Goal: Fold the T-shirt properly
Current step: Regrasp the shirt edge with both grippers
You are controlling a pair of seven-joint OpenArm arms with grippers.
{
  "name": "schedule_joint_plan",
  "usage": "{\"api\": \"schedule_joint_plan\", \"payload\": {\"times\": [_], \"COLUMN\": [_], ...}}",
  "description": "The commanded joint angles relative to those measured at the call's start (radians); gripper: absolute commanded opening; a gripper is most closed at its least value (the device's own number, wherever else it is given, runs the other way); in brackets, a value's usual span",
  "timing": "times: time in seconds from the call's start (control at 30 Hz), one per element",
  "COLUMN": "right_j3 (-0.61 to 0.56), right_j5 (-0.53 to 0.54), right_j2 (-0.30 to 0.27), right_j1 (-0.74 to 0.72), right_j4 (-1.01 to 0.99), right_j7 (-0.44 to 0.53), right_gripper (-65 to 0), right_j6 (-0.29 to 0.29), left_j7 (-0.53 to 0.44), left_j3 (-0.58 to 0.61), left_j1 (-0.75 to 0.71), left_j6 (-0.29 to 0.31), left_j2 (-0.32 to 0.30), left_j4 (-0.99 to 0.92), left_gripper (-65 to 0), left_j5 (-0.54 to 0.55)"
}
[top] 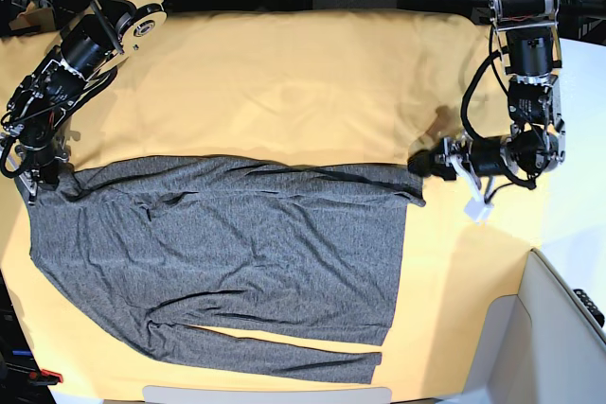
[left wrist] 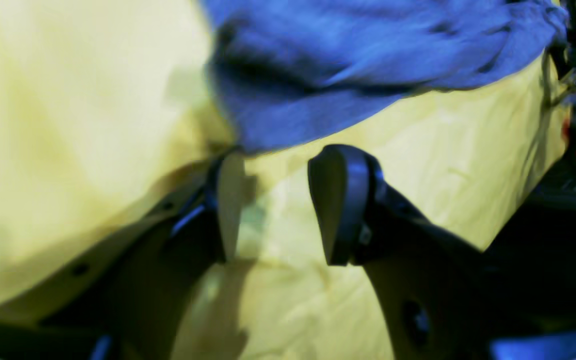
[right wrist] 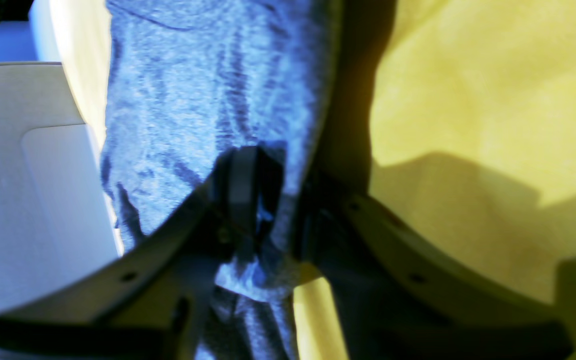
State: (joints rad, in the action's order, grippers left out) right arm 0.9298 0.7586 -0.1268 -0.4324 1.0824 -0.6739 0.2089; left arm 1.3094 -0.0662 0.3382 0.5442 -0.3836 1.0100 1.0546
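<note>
T-shirt: we see the heathered dark grey long-sleeved knit T-shirt (top: 218,253) lying flat on the yellow-orange cloth (top: 284,82) that covers the worktop, thin fabric in soft wrinkles.
Right fingers (right wrist: 268,200): we see them clenched on a bunched fold at the shirt's edge.
Left fingers (left wrist: 278,205): released, spread apart, just beside the shirt's edge, nothing between them.
Containers: we see none.

Both arms (top: 523,63) black and silver with round motor housings and loose black cables, dark curved fingers (left wrist: 340,200) with small screw holes, white tag (top: 476,209) hanging off the left wrist.
</note>
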Motion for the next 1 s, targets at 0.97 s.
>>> {"api": "schedule_joint_plan", "payload": {"times": [0.97], "right_j3": [-0.002], "right_j5": [-0.017], "right_j2": [-0.004], "right_j1": [-0.003], "right_j4": [0.006], "right_j7": [0.0], "right_gripper": [-48.3], "right_j6": [0.022], "left_j7": [-0.172], "left_j3": [0.165], "left_j1": [0.137], "left_j6": [0.003], "left_j2": [0.019], "left_j4": [-0.168], "left_gripper": [-37.4], "left_j5": [0.026]}}
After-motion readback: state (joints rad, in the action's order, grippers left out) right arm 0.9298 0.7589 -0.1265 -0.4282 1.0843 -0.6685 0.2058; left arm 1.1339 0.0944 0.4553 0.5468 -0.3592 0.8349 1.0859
